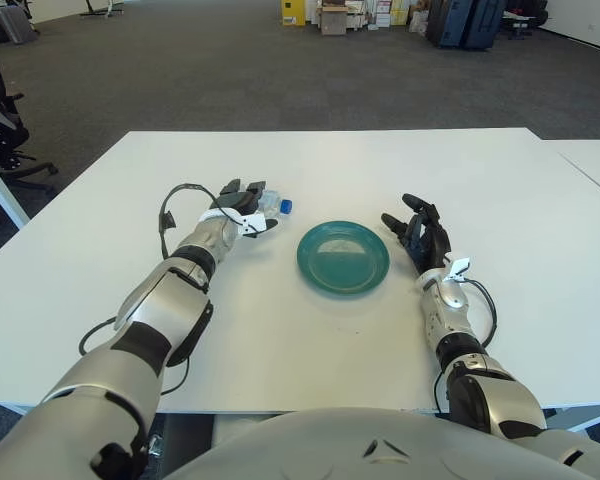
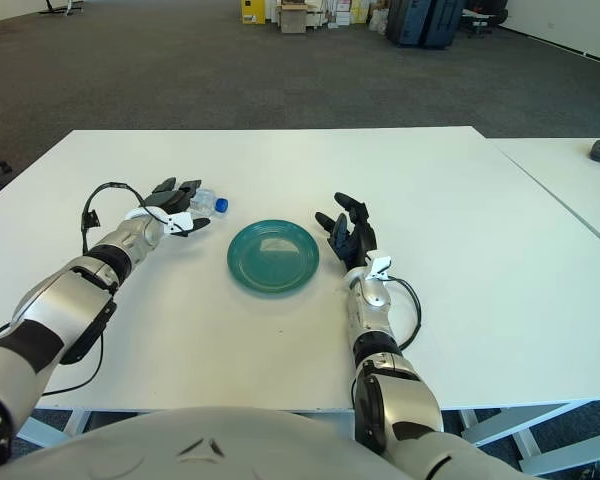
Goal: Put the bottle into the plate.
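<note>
Three left hand (image 1: 242, 208) fingers around bottle (image 1: 271, 204), beside plate (image 1: 343, 256).

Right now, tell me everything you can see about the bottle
The bottle is small and clear, plastic by the look of it, with a blue cap pointing toward the teal plate. It lies on its side on the white table, left of the plate and outside it. The left hand covers most of its body, fingers spread open around it; whether it is lifted cannot be told.
</note>
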You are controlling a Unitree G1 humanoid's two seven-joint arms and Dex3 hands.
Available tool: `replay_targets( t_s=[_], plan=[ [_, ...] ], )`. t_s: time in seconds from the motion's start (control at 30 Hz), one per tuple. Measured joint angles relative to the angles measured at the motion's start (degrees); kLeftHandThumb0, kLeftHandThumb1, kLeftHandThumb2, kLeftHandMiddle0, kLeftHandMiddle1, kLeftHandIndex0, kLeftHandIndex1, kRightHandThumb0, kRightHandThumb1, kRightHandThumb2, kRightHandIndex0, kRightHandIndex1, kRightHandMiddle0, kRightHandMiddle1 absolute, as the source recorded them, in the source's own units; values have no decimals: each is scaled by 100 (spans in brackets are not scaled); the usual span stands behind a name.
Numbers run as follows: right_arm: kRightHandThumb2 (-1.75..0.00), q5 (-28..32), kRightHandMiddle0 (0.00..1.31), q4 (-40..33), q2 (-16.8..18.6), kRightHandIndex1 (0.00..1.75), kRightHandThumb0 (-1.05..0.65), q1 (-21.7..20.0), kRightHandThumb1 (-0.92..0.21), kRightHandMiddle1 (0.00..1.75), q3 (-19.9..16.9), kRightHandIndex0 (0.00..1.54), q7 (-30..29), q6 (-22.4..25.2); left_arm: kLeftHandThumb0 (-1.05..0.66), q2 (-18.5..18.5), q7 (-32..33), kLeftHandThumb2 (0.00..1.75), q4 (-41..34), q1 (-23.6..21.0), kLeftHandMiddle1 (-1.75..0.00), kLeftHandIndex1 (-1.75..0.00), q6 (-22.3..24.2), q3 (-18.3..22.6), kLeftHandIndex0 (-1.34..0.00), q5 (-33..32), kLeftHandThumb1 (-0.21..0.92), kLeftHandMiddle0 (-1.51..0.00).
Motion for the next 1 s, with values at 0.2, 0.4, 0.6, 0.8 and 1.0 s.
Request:
replay_targets(
  t_s=[0.2,0.4,0.6,0.8,1.0],
  plan=[
    [-90,8,13,1,0,21,-81,-1,-92,94,-19,82,55,-1,-75,78,29,18,1,-67,-51,-124,-12,-386,0,330,88,-45],
    [-93,18,14,1,-1,29,-82,-5,-92,94,-33,82,119,-6,-67,126,591,56,48,-82,-160,-169,-57,-1120,-3,1072,61,-55],
    [-97,24,14,2,0,45,-82,-5,-92,94,-42,75,137,-6,-59,181,1208,67,76,-84,-173,-174,-38,-1639,-13,1556,58,-67],
    [-100,23,15,1,1,50,-84,-5,-92,95,-42,74,114,-3,-42,268,1837,88,92,-125,-174,-168,-4,-2174,-42,2075,58,-88],
    [-104,23,16,-7,5,52,-84,-4,-92,95,-42,73,101,1,-41,340,2106,88,116,-176,-175,-162,-12,-2521,-50,2347,57,-103]
  ],
)
